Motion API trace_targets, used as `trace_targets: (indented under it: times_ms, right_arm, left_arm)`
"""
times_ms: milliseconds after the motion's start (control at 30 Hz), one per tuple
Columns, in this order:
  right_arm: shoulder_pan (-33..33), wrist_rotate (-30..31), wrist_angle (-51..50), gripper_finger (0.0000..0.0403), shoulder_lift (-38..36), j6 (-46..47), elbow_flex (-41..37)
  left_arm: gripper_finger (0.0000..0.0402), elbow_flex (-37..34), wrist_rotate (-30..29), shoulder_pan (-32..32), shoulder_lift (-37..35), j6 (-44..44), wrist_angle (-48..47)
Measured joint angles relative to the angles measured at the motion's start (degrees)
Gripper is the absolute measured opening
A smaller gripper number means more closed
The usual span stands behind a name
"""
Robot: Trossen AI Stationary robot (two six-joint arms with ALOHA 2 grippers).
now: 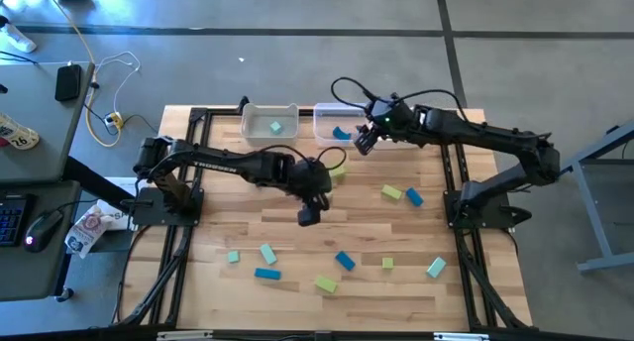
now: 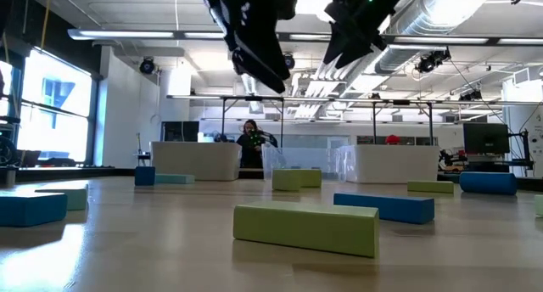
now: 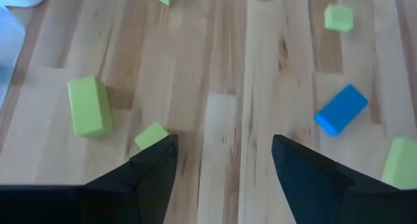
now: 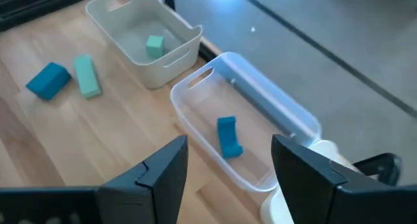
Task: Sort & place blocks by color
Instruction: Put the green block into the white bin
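Small blocks in pale teal, blue and yellow-green lie scattered on the wooden table (image 1: 297, 237). Among them are a blue block (image 1: 344, 261), a yellow-green bar (image 1: 326, 283) and a teal block (image 1: 436, 268). Two translucent white bins stand at the far edge. One bin (image 1: 260, 114) holds a teal block (image 4: 154, 45), the other bin (image 1: 324, 116) a blue block (image 4: 227, 137). My left gripper (image 1: 309, 214) hangs open over the table's middle, with bare wood between its fingers (image 3: 156, 168). My right gripper (image 1: 362, 140) is open above the bin with the blue block.
A yellow-green bar (image 3: 89, 107), a small yellow-green cube (image 3: 151, 135) and a blue block (image 3: 341, 109) lie just ahead of my left gripper. Two black frame rails (image 1: 178, 252) run along the table's left and right sides. Cables (image 1: 347, 88) trail over the floor at the far left.
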Motion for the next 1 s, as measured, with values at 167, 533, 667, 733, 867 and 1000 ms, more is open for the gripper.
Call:
trace_targets:
  times_ms: [167,533,667,733,867,1000]
  right_arm:
    - [0.0,0.3,0.0,0.0207,-0.5,-1.3,0.0]
    - [0.0,0.4,-1.2,0.0207,-0.5,-2.4,0.0]
    - [0.0,0.5,-1.4,0.0207,-0.5,-2.2,0.0]
    - [0.0,0.5,-1.4,0.0207,-0.5,-2.2,0.0]
    - [0.0,0.5,-1.4,0.0207,-0.5,-1.9,0.0]
    - [0.0,0.5,-1.5,0.0207,-0.5,-1.8,0.0]
  left_arm:
    - [0.0236,0.0,0.5,2.5,3.0,-4.2,1.1]
    - [0.0236,-0.1,-1.8,5.8,10.1,-9.2,5.9]
    - [0.0236,-0.1,-3.9,6.0,11.3,-9.4,5.9]
    - [0.0236,0.0,-5.1,5.9,11.9,-9.4,5.7]
    - [0.0236,0.1,-5.5,5.8,12.5,-9.4,6.2]
    - [0.0236,0.0,-5.6,5.5,13.6,-9.8,6.5]
